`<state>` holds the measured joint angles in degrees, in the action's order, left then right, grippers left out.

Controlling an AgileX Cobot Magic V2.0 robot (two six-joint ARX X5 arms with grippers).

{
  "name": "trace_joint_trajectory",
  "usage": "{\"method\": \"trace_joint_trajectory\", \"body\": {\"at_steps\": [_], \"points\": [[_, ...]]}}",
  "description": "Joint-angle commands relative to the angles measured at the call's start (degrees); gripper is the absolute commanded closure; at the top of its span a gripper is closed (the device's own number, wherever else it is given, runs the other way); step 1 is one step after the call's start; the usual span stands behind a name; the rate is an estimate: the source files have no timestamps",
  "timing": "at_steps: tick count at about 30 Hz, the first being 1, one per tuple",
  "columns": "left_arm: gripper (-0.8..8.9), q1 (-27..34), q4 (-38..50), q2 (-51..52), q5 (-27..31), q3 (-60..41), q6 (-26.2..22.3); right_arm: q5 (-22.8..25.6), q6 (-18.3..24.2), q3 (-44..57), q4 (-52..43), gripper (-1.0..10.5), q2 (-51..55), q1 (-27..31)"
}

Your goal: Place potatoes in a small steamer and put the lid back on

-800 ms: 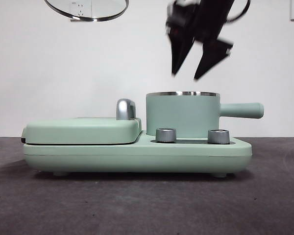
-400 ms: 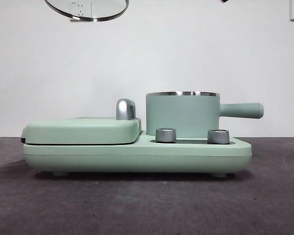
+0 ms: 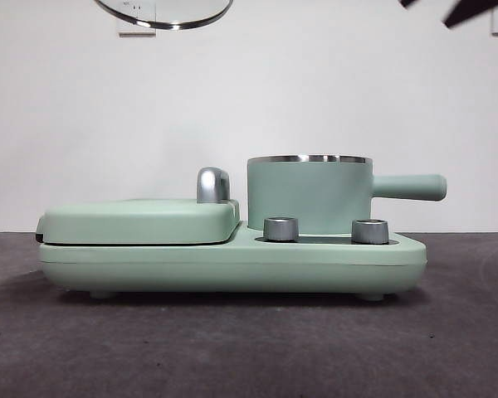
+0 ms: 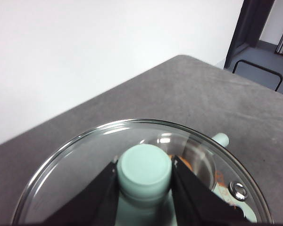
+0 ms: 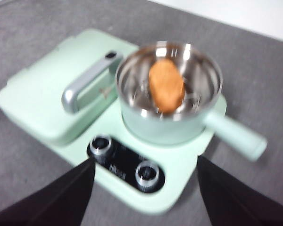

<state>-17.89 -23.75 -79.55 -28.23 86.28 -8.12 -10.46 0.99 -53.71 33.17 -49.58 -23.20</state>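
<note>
Gray tabletop (image 5: 33, 28) below: left tool (image 4: 145, 186) grips lid (image 4: 85, 160) aloft; right tool (image 5: 144, 188) spread above potato-filled steamer (image 5: 167, 120).

Worktop: dark grey table (image 3: 249, 348), matte, slightly mottled surface; white wall behind its far edge. A rounded corner of the table shows in the left wrist view (image 4: 188, 89).

Directly on the table: one mint-green cooker base (image 3: 232, 265), resting on small feet, set roughly mid-table and parallel to the front edge, with bare grey surface showing on every side of it in the right wrist view (image 5: 177, 183). Two steel dials (image 3: 281, 229) face the front edge.
</note>
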Motion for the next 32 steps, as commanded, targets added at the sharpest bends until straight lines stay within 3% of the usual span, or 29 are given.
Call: {"method": "trace_joint_trajectory", "body": {"at_steps": [1,7,18,32], "points": [[8.01,-1.40,3.48,-2.05,-0.31,1.38,-0.35,-0.07,-2.10,4.09,-0.96,6.2,3.74,-0.35],[8.01,-5.27,9.07,-6.08,-0.26,1.38,-0.37,-0.09,-4.26,10.78,0.42,6.2,11.43,-0.35],[8.01,-10.49,21.86,-16.11,1.38,1.42,-0.13,1.97,-4.24,11.65,4.11,6.2,20.70,-0.33],[8.01,-12.76,32.41,-28.52,1.49,1.42,-0.13,1.95,-4.31,11.65,10.51,6.2,23.15,-0.33]]}}
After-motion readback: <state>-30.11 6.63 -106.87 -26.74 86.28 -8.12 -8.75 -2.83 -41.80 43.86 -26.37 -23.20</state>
